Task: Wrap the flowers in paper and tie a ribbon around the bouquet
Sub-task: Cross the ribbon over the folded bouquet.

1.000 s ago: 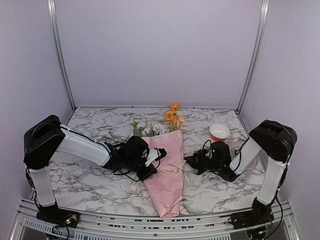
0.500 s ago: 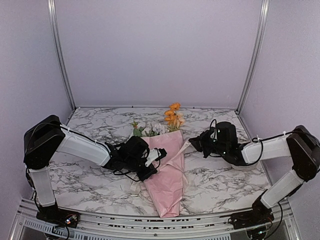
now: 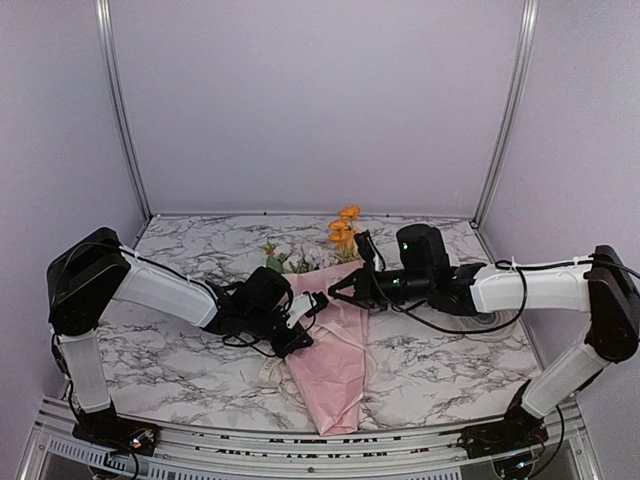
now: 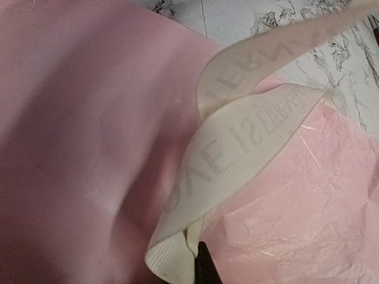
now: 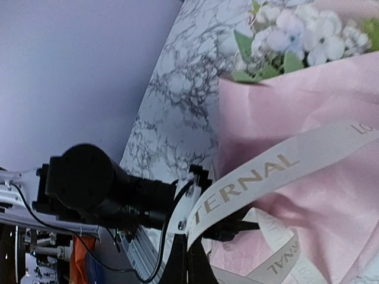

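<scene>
Cream ribbon pinched in both jaws, over pink paper.

Fig. (top view): 2 arms, i.e. left arm & right arm, w/ 1 gripper each: left gripper, right gripper. 1 pink paper sheet. 1 ribbon. 1 bunch of flowers, orange & white; head count unclear. 1 marble table.

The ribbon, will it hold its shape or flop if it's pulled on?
Probably floppy: the ribbon folds back on itself in a loose loop over the paper. Under tension it should draw straight. Its ribbed weave may grip somewhat.
</scene>
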You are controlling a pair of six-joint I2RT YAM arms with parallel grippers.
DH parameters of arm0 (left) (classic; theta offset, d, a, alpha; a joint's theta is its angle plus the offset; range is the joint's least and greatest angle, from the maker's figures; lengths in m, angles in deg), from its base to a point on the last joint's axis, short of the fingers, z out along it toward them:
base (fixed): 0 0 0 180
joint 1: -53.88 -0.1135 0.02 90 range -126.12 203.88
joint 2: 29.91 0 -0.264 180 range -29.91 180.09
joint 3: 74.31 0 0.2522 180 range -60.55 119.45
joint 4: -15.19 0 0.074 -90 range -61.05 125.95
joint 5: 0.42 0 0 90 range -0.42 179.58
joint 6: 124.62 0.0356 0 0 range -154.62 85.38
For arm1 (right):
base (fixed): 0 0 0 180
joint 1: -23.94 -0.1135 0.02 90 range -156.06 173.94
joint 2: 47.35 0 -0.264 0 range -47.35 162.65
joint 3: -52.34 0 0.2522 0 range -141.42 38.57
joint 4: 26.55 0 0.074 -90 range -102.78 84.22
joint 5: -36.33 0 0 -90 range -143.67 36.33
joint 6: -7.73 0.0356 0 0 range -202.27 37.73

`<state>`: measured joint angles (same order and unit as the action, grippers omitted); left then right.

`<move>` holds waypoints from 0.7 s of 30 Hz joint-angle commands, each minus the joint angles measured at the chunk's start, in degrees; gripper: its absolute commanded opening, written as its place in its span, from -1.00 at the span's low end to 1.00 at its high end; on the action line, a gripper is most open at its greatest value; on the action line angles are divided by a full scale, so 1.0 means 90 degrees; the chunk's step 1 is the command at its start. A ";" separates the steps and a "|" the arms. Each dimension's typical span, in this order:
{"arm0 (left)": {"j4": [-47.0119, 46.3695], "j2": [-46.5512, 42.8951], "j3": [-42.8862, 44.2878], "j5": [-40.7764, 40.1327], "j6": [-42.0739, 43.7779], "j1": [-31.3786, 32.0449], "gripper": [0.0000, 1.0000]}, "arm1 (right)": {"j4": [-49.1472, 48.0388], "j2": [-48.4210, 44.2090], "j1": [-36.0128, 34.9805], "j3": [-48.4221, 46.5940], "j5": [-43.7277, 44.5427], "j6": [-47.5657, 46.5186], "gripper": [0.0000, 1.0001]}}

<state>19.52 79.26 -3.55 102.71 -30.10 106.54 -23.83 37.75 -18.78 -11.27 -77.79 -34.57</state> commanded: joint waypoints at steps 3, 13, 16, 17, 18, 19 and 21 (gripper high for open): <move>0.0306 0.0183 -0.0135 0.0213 -0.0324 -0.0188 -1.00 | 0.0309 0.0657 -0.0915 0.0268 -0.1362 -0.0216 -1.00; -0.0217 0.0160 0.0028 -0.0044 -0.0861 -0.0373 -1.00 | 0.2481 0.1349 -0.0987 -0.0100 -0.0901 -0.1310 -1.00; -0.0511 -0.0047 -0.0017 -0.0183 -0.1014 -0.0378 -1.00 | 0.3380 0.1733 -0.0974 -0.0650 -0.0466 -0.1934 -1.00; -0.0628 -0.0094 -0.0039 -0.0212 -0.1069 -0.0374 -1.00 | 0.3527 0.1818 -0.0955 -0.0766 -0.0384 -0.2052 -1.00; -0.0719 -0.0134 -0.0055 -0.0213 -0.1114 -0.0368 -1.00 | 0.3640 0.1911 -0.0908 -0.0856 -0.0324 -0.2104 -1.00; -0.0782 -0.0171 -0.0062 -0.0206 -0.1146 -0.0364 -1.00 | 0.3742 0.1996 -0.0841 -0.0930 -0.0282 -0.2120 -1.00; -0.0905 -0.0282 -0.0119 -0.0199 -0.1183 -0.0329 -1.00 | 0.3952 0.2157 -0.0696 -0.1081 -0.0106 -0.2144 -0.99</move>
<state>15.11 79.65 -3.53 102.42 -38.82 103.61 3.20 55.19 -27.17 -17.35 -83.27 -49.39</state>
